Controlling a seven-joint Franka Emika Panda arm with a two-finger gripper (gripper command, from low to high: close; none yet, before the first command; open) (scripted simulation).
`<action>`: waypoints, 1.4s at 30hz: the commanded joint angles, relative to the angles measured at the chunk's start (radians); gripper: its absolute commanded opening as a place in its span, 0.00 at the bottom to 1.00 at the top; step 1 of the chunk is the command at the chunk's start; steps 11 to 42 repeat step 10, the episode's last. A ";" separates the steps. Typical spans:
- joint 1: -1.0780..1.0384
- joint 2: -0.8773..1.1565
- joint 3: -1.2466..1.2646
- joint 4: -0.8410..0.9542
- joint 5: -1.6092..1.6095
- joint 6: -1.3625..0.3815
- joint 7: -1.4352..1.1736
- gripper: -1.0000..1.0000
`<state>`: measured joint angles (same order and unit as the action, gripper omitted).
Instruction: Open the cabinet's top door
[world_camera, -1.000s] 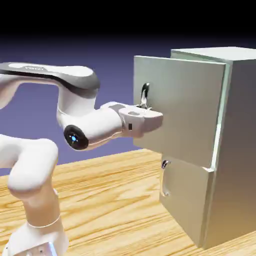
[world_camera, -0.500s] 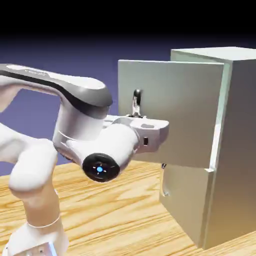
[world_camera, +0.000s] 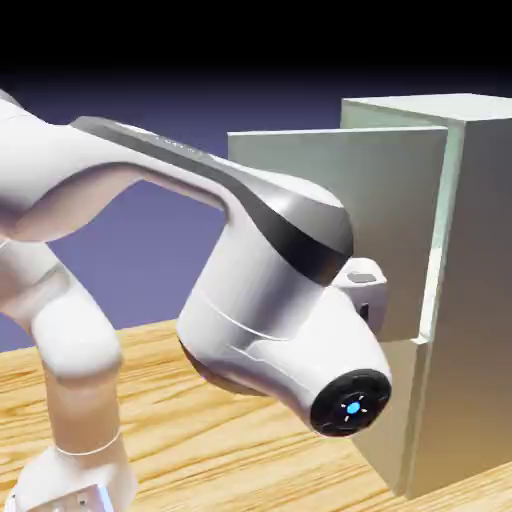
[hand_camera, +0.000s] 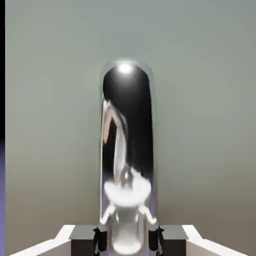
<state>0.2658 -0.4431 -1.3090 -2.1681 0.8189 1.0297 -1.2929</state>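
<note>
swinging wider now, the top door (world_camera: 400, 230) has come further out from the cabinet (world_camera: 480, 300) than it was a moment ago, its free edge sliding toward the exterior view's left while the hinge side stays on the box. and the arm (world_camera: 270, 300) has rolled right round with it, so its big white elbow and the blue-lit joint now fill the middle of the exterior view and cover the handle and part of the hand.

over to the hand view, and that settles it: the gripper (hand_camera: 127, 240) has its two grey fingertips (hand_camera: 100, 239) pressed in on either side of the shiny handle (hand_camera: 127, 150), pinching the bar low down, with the pale grey-green door panel (hand_camera: 210, 125) flat behind it.

so the grip is holding and the door is clearly off its frame, partly open, with a bright gap showing along the hinge side. my read is that the job is well under way; more of the same curved pull should finish it, provided the pinch doesn't slide along that slick bar.
</note>
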 joint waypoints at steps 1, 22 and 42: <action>0.036 0.006 -0.034 0.019 -0.006 -0.015 -0.003 0.00; 0.363 -0.059 -0.295 0.180 -0.089 -0.092 0.030 0.00; 0.363 -0.059 -0.295 0.180 -0.089 -0.092 0.030 0.00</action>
